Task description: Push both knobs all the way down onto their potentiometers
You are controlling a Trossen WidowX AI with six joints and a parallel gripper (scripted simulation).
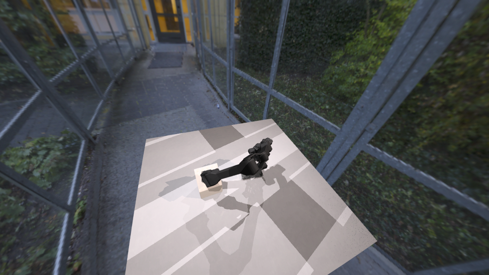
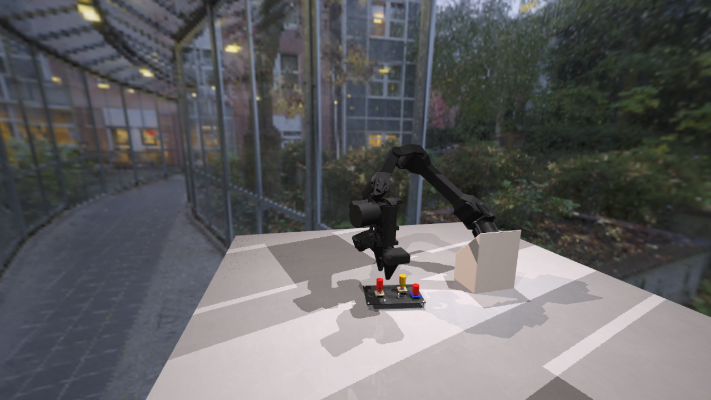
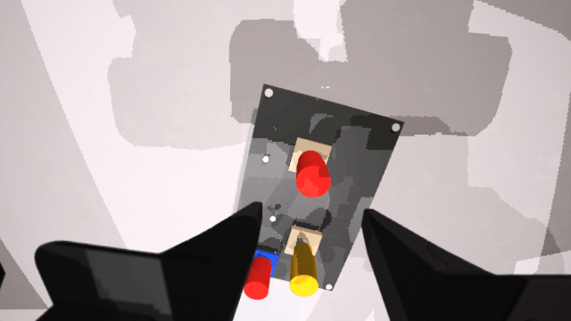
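Note:
The circuit board (image 1: 252, 177) (image 2: 390, 301) (image 3: 285, 113) stands on the table under my gripper (image 2: 385, 274) (image 3: 312, 213). My gripper is open and empty, its fingertips spread above the board. A red knob (image 2: 379, 285) (image 3: 313, 180) stands upright on a beige potentiometer (image 3: 308, 144); I see no clear gap under it. The yellow knob (image 2: 402, 280) (image 3: 303, 272) stands on another beige potentiometer (image 3: 313, 241), with some grey shaft showing beneath it. A second red knob (image 2: 415, 289) (image 3: 258, 281) sits low on a blue potentiometer (image 3: 273, 263), partly beside the left finger in the wrist view.
A beige block (image 1: 210, 194) (image 2: 498, 261) stands at the arm's base, to the right of the board in the exterior view. Small white pins (image 3: 266, 159) (image 3: 272, 218) show on the board beside the potentiometers. The arm's shadows cross the table (image 1: 160, 235) (image 2: 278, 358).

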